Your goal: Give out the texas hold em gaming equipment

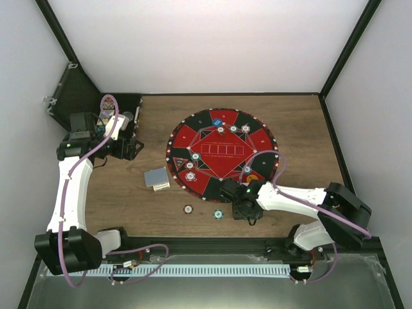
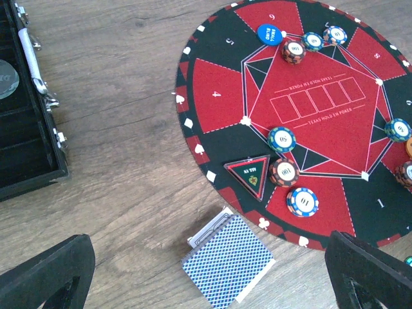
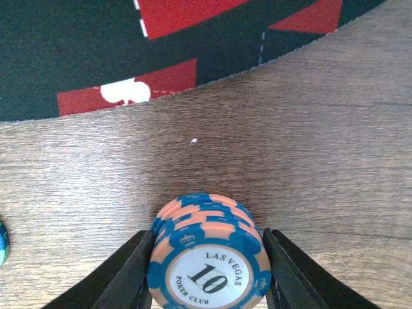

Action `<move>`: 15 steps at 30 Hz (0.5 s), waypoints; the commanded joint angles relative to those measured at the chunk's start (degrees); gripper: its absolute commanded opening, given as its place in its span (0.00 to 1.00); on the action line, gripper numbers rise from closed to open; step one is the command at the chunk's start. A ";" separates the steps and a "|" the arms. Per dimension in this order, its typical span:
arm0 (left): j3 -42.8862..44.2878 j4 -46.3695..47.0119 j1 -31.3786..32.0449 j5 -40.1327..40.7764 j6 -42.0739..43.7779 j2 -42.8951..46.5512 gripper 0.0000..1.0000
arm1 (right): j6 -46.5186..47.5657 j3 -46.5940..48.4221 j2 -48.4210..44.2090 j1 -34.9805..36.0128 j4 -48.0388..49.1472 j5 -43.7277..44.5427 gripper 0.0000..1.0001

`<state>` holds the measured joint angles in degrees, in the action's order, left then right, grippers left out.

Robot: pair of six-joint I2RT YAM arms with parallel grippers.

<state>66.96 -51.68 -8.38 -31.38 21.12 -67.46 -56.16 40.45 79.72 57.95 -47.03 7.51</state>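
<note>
Overhead and wrist views of a wooden counter (image 1: 302,129) carrying a round red-and-black mat (image 1: 222,149). The right gripper (image 3: 209,257) is low over the bare counter just off the near rim of the mat. Its two black fingers (image 3: 125,273) press against opposite sides of a stack of blue-and-orange chips (image 3: 206,222), whose top face reads "LAS VEGAS POKER CLUB 10". Whether the stack rests on the counter or is raised off it cannot be told. In the overhead view this stack is hidden beneath the gripper. The left gripper (image 2: 207,248) hangs above the counter to the left of the mat with its fingers (image 2: 45,277) spread wide apart, holding nothing. Below it lies a deck of cards (image 2: 225,261) with blue-grey patterned backs, just beside the mat's left rim and slightly fanned. On the mat are a blue button (image 2: 269,34) marked "SMALL BLIND", a row of three chips (image 2: 313,41) beside it at the far side, three more chips (image 2: 284,172) on the left part, and a triangular marker (image 2: 250,174) touching one of these. Further chips sit at the mat's right part, next to an orange button (image 1: 252,177). Two loose chips (image 1: 187,208) lie on the counter near the mat's near rim, well apart from each other. An open black case (image 2: 26,129) stands at the far-left corner.
</note>
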 commanded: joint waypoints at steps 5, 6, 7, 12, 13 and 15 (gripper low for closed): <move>0.87 0.00 -0.32 -0.08 0.52 1.08 1.00 | -0.31 2.03 -0.80 0.49 -1.11 0.49 0.34; 0.81 -0.08 -0.36 -0.09 0.50 1.08 1.00 | -0.34 2.29 -1.14 0.49 -1.44 0.49 0.32; 0.87 -0.01 -0.32 0.02 0.50 1.02 1.00 | -0.27 2.65 -1.48 0.49 -1.72 0.56 0.31; 0.66 0.09 -0.30 0.13 0.54 1.13 1.00 | 0.52 6.23 -2.76 0.49 -5.00 1.52 0.27; 0.60 0.17 -0.32 0.17 0.58 1.06 1.00 | 0.84 7.33 -2.71 0.49 -5.82 1.84 0.27; 0.65 0.26 -0.32 0.17 0.34 1.05 1.00 | 1.46 9.59 -2.49 0.45 -7.48 2.63 0.27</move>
<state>66.96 -51.68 -8.38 -31.07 21.17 -67.33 -55.66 44.75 78.46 57.95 -51.00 7.75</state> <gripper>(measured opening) 0.999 0.423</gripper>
